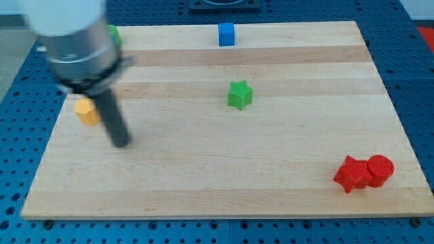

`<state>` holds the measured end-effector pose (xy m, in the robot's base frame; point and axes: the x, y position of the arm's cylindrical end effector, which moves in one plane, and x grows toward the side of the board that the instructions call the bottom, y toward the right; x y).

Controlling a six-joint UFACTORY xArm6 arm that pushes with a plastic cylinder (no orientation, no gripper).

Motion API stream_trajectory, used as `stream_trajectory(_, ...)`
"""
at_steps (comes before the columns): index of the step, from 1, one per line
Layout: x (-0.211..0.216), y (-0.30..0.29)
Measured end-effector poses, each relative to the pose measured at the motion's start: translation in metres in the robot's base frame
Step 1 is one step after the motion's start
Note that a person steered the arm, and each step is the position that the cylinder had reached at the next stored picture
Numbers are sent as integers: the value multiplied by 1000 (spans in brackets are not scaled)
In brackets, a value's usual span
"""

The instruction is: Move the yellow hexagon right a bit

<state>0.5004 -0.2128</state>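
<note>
The yellow hexagon (87, 112) lies near the left edge of the wooden board (217, 169). My tip (121, 143) rests on the board just to the right of and below the hexagon, a short gap apart from it. The rod rises up and to the left, and the arm's grey body covers the view's top left corner.
A green star (239, 95) sits near the board's middle. A blue cube (226, 34) stands at the top edge. A red star (352, 174) and a red cylinder (380, 170) touch at the bottom right. A green block (115, 34) peeks out behind the arm at top left.
</note>
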Motion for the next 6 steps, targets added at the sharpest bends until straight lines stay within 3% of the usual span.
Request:
stream_trajectory(1, -14, -91)
stream_trajectory(5, -58, -84)
stream_trajectory(6, -60, -47)
